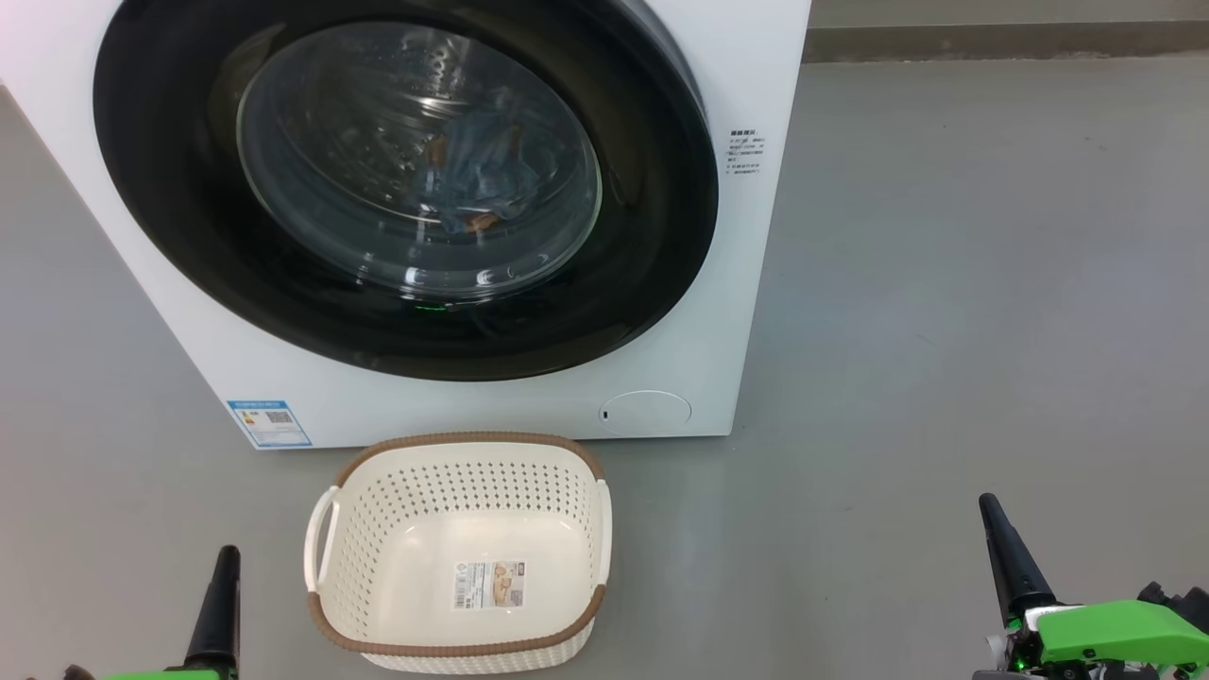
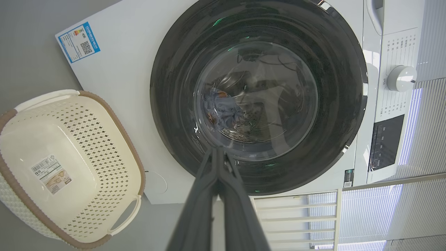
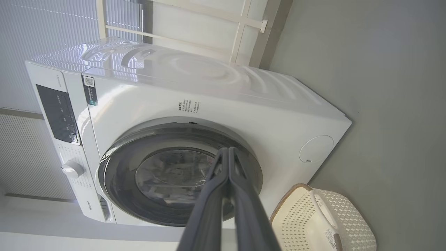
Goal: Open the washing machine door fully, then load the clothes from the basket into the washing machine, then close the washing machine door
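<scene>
Washing machine door [image 1: 416,179] sits flush on the washing machine [image 1: 425,406], and through its glass the light blue clothes [image 1: 477,179] lie in the drum [image 1: 359,123]. Basket [image 1: 472,440] on the floor [image 1: 945,283] just in front, nothing in it but a label sticker [image 1: 488,584], parked close so the carry is short. Left gripper [image 1: 228,557] and right gripper [image 1: 989,505] hang low at either side, both pinched closed on nothing, well clear of the door. By the look of it, all 3 steps are done.
</scene>
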Controlling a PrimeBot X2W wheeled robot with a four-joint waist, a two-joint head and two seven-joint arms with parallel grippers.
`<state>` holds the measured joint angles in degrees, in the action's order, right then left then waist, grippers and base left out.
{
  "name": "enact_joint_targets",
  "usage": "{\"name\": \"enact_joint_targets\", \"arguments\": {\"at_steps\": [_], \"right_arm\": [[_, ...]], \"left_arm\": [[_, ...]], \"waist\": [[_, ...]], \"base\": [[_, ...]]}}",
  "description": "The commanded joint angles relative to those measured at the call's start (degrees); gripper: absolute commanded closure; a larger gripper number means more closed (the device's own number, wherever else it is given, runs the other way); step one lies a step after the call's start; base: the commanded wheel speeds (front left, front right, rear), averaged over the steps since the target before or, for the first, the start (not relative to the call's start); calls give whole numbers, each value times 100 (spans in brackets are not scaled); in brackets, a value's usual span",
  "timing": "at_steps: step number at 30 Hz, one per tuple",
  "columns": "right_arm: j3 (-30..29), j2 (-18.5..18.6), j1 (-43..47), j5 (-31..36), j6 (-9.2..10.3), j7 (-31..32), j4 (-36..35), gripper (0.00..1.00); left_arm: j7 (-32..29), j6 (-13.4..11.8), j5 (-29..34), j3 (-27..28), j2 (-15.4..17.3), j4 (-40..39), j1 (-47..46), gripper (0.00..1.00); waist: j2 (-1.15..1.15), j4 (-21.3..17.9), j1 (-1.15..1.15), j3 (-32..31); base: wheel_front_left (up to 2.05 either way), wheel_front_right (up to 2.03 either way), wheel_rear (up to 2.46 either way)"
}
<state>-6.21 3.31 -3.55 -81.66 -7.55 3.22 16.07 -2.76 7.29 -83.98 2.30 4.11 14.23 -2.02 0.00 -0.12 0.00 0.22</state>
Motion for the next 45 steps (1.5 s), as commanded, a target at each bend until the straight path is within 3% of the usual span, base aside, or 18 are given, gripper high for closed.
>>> {"name": "enact_joint_targets", "arguments": {"at_steps": [1, 16, 45], "right_arm": [[85, 3, -269, -226, 5, 77, -170, 100], [-4, -18, -293, -1073, 6, 304, -180, 100], [-13, -24, -293, -1066, 6, 311, -179, 100]], "left_arm": [[-60, 18, -194, 209, 57, -88, -323, 100], [-285, 20, -910, 314, -41, 9, -440, 100], [-304, 20, -891, 337, -57, 7, -441, 100]], "waist": [[0, 2, 0, -2], [0, 12, 0, -16], [0, 12, 0, -16]], "base": [[0, 0, 0], [0, 0, 0], [0, 0, 0]]}}
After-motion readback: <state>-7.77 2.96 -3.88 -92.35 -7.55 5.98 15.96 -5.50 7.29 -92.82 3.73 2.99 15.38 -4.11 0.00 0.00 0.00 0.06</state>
